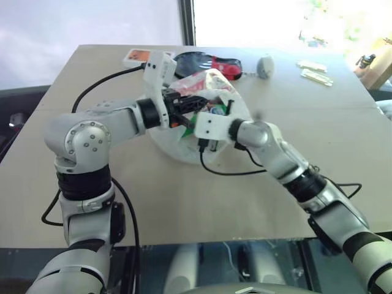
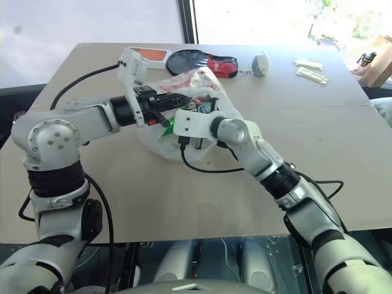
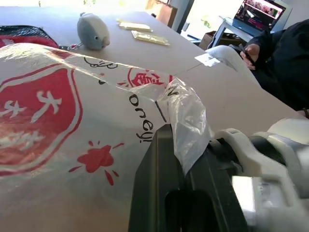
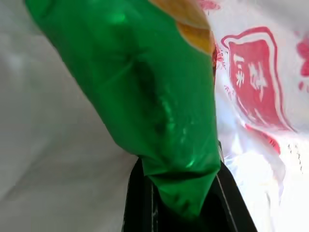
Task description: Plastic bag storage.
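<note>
Plastic bag (image 1: pixel 184 144): crinkly translucent white with red printed marks, standing bunched on the counter (image 1: pixel 294 190) around the middle, somewhat toward the far edge, with both arms meeting at its mouth.
Left pincer (image 3: pixel 186 169): closed on a twisted strip of the plastic bag's rim, which runs up between its black fingers (image 3: pixel 149 193).
Right pincer (image 4: pixel 186 193): closed on the lower end of a glossy green snack packet (image 4: pixel 154 96), with the bag's red-marked film just behind the packet.
Snack packet's place: at the bag's mouth; how far inside it sits cannot be told.
Far edge, middle: a black and red flat item (image 2: pixel 202 61) lies just behind the bag.
Far edge, left of that: a white and orange card (image 2: pixel 153 56).
Far edge, right of the flat item: a small grey rounded toy (image 2: pixel 261 64).
Far right corner: two pale yellow sachets (image 2: pixel 311 69), side by side, well apart from the bag.
Beyond the counter: a person in dark clothing (image 3: pixel 285 58) sits near an open laptop (image 3: pixel 258 14).
</note>
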Robot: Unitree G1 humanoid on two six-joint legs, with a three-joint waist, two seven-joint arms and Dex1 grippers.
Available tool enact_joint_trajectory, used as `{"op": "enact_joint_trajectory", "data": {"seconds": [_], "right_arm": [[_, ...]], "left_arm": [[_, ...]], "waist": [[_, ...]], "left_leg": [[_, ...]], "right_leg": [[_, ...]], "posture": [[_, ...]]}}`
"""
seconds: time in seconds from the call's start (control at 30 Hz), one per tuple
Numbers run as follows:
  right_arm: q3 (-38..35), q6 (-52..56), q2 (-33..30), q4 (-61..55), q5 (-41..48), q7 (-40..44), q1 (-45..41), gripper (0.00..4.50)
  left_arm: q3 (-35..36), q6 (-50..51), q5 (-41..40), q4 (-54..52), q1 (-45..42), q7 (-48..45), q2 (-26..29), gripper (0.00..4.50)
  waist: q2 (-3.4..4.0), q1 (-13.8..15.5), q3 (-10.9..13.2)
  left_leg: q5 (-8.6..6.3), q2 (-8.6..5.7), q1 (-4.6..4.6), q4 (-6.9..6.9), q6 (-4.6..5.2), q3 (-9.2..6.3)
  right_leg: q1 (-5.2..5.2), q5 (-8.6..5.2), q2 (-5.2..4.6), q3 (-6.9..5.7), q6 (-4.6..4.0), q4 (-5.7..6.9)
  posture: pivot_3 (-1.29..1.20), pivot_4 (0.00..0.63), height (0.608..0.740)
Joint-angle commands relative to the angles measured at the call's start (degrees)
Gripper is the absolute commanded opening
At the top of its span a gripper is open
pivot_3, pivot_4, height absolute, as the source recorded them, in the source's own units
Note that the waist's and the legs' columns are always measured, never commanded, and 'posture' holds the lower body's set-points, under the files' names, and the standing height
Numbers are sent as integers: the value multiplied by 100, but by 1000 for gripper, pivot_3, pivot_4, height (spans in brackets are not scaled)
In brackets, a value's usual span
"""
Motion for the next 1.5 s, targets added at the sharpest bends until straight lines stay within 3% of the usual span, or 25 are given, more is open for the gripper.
{"op": "enact_joint_trajectory", "data": {"seconds": [0.03, 0.17, 0.27, 0.4, 0.47, 0.57, 0.77, 1.0, 1.13, 1.3, 1.4, 1.5], "right_arm": [[-203, -444, 73, 736, -433, -661, -474, 43], [-320, -872, 193, 1681, -596, -1107, -887, 43], [-259, -1361, 601, 2714, -395, -838, -1240, 43], [-433, -1743, 893, 3245, -280, -822, -1369, 1402], [-605, -1653, 599, 2582, -283, -718, -1157, 2360], [-1081, -795, 124, 719, 308, 172, -382, 3725], [-1990, 1744, -374, -2936, 1498, 1163, 953, 3725], [-2881, 4083, -924, -5146, 1717, 810, 1769, 3725], [-3467, 4851, -768, -4859, 1611, 81, 1691, 3725], [-3725, 3795, -501, -2474, 1855, -412, 1108, 3725], [-3556, 3265, -612, -1671, 1887, -320, 876, 2949], [-3604, 3196, -570, -1551, 2097, -297, 764, 1402]], "left_arm": [[198, 291, -337, -310, 46, -27, 130, 0], [349, 422, -446, -356, 123, 81, 162, 0], [421, 392, -402, -253, 76, 257, 39, 0], [430, 169, -211, -55, -34, 539, -174, 0], [453, 19, -74, 47, -45, 659, -229, 0], [449, -287, 151, 271, -67, 809, -296, 0], [135, -841, 495, 559, -61, 623, -350, 0], [-272, -1970, 978, 755, -21, 67, -352, 0], [-438, -2066, 978, 766, 25, -389, -175, 0], [-512, -2063, 981, 644, 118, -634, -60, 0], [-518, -2089, 1023, 591, 124, -640, -34, 0], [-448, -2078, 1003, 558, 129, -588, -42, 0]], "waist": [[0, -5, 0], [0, -30, 0], [0, -41, 0], [0, -72, 0], [0, -43, 1], [-1, 46, 1], [-1, -3, 1], [0, -8, 0], [-1, -8, 0], [0, -46, 0], [1, -33, 1], [1, -17, 1]], "left_leg": [[0, -1, -1, 0, 0, 2], [3, -1, -1, -3, -5, 1], [6, 0, 2, -10, -10, 2], [6, 1, 5, -18, -10, 7], [7, -1, -2, -19, -11, 11], [8, -8, -11, -17, -12, 11], [-4, -6, -9, -15, 8, 13], [-3, -2, -1, -7, 8, 22], [-2, -1, -1, 1, 9, 31], [-2, 2, 4, 1, 10, 40], [-2, 4, 3, 0, 11, 41], [-3, 1, -13, -3, 12, 43]], "right_leg": [[-1, 0, -1, 2, 0, 0], [-7, 1, 0, 4, -1, 5], [-11, 1, 1, 6, -2, 13], [-13, 1, 1, 11, -2, 15], [-25, 1, 0, 15, -2, 23], [-33, 1, -9, 14, -2, 29], [-34, 1, -7, 15, -2, 40], [-46, 0, -4, 23, -2, 71], [-45, -1, -5, 31, -2, 72], [-45, 0, -1, 39, -3, 71], [-48, 0, 1, 41, -3, 72], [-57, 0, -2, 41, -3, 68]], "posture": [[0, 150, 740], [0, 150, 740], [0, 150, 740], [0, 150, 740], [0, 150, 740], [0, 150, 740], [0, 150, 740], [0, 150, 740], [0, 150, 740], [0, 150, 740], [0, 150, 740], [0, 150, 740]]}}
